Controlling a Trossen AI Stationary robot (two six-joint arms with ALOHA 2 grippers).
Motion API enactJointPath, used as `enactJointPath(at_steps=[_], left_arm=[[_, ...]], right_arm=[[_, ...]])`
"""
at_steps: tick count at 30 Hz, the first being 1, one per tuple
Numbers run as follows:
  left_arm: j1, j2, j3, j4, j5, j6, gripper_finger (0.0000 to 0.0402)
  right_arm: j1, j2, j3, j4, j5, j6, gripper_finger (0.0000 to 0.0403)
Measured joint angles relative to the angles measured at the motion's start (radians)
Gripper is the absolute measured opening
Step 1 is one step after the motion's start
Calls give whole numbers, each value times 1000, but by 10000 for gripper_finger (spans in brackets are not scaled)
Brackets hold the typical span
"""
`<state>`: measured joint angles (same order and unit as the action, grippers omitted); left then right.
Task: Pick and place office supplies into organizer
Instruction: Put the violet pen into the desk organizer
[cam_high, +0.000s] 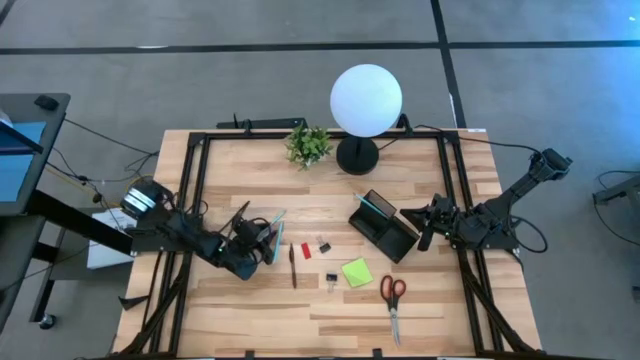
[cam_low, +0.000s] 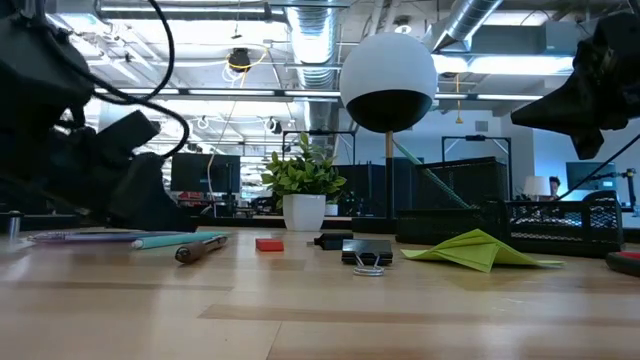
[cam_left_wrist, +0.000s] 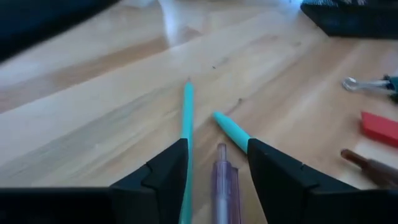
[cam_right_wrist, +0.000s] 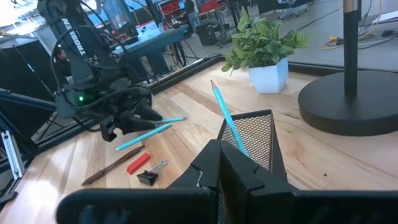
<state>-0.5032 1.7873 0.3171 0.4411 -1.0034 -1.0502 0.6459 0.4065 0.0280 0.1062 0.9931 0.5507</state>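
Teal pen (cam_high: 366, 201) upright in organizer (cam_high: 384, 227)

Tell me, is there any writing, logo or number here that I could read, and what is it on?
None can be quoted with certainty.
White lettering along the left arm, seen in the right wrist view: too blurred to read.
Red and white sign in the room behind the table: too blurred to read.

My right gripper (cam_right_wrist: 231, 163) sits closed before the organizer (cam_right_wrist: 252, 134), where I see a teal pen (cam_right_wrist: 225, 118) standing.
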Motion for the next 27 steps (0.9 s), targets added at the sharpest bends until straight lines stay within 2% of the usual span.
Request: enactJointPath(at_steps=[2,5,14,20,27], left_arm=[[-8,42,0,13,-42,-38,154],[-8,53,-1,48,-4,-51,142],[-14,53,39,89,53,162,115],[-12,59,47,86,54,152,99],[-11,59,49,93,73,138,59]], right_arm=[[0,0,0,-2,0,0,0],[0,0,0,-2,0,0,0],[0,0,0,-2,4,0,0],[0,0,0,-2,4,1,0],[0,0,0,-2,4,10,0]])
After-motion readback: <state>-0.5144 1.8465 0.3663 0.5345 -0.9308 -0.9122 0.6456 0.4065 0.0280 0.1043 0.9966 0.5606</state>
